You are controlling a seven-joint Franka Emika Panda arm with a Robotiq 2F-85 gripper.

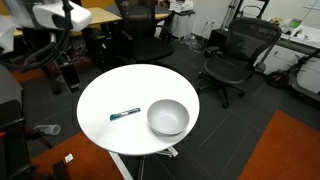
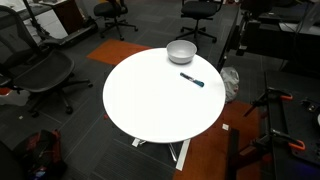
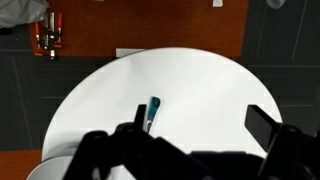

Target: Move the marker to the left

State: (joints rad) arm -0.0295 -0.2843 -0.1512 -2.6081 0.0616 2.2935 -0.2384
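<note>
The marker (image 1: 124,114) is a short teal-blue pen with a dark end. It lies flat on the round white table (image 1: 115,90), just beside the grey bowl (image 1: 168,117). Both exterior views show it; in an exterior view the marker (image 2: 192,79) lies a little in front of the bowl (image 2: 181,51). In the wrist view my gripper (image 3: 200,125) is open and empty, high above the table. The marker (image 3: 152,112) sits just inside its left finger, and the bowl's rim (image 3: 48,170) shows at the bottom left.
Black office chairs (image 1: 235,55) (image 2: 40,70) stand around the table, with desks behind them. A red tool (image 3: 50,35) lies on the floor beyond the table's edge. An orange carpet patch (image 1: 290,150) borders the dark floor.
</note>
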